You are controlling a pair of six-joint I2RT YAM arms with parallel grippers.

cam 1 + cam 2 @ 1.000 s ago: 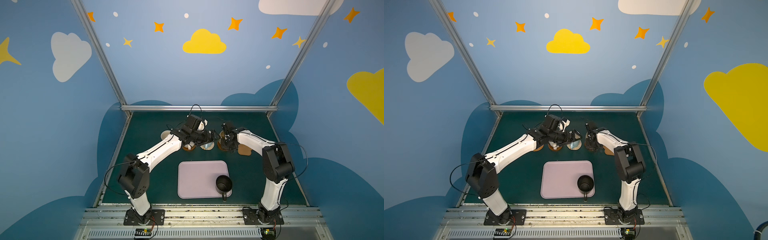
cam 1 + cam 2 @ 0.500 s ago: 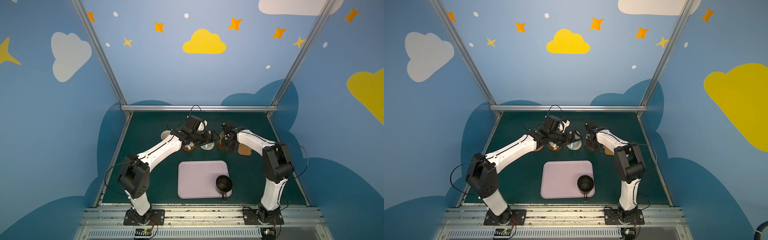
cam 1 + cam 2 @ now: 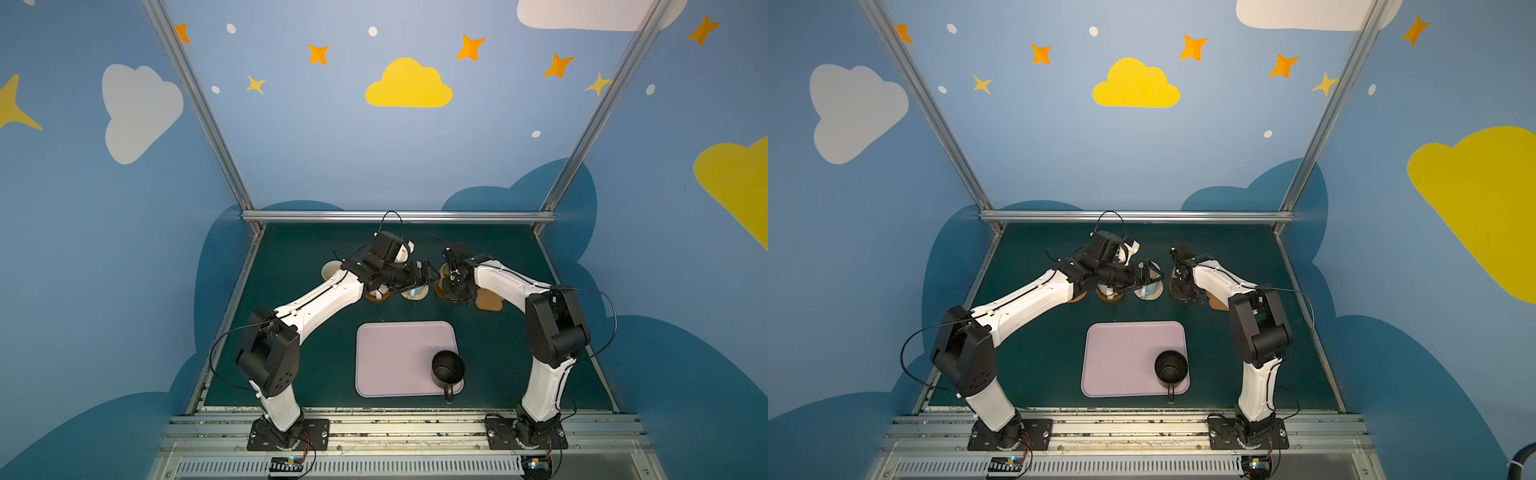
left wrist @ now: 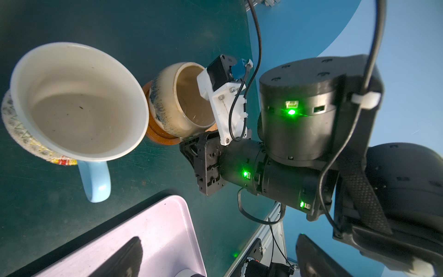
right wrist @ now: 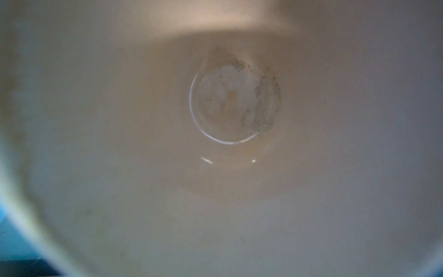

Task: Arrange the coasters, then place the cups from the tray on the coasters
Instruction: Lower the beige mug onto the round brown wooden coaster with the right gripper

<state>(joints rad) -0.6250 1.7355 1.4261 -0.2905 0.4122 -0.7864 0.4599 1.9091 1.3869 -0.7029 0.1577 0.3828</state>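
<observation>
A black cup (image 3: 446, 369) stands alone at the near right corner of the lilac tray (image 3: 395, 353). Behind the tray runs a row of coasters. The light blue cup (image 4: 79, 100) sits on the whitish woven coaster (image 4: 21, 134), and my left gripper (image 3: 424, 272) hovers open just above it, its fingers (image 4: 127, 259) wide apart and empty. The mustard yellow cup (image 4: 184, 98) stands on an orange-brown wooden coaster (image 4: 158, 138). My right gripper (image 3: 453, 289) is shut at that cup's side, fingers hidden. The cup's pale inside (image 5: 235, 103) fills the right wrist view. The paw-shaped cork coaster (image 3: 489, 300) lies bare.
Left of the blue cup, a cream-white cup (image 3: 378, 291) stands on another brown coaster, and a pale cup (image 3: 332, 270) shows farther left behind my left arm. The two forearms nearly meet over the row. Metal rails edge the green table.
</observation>
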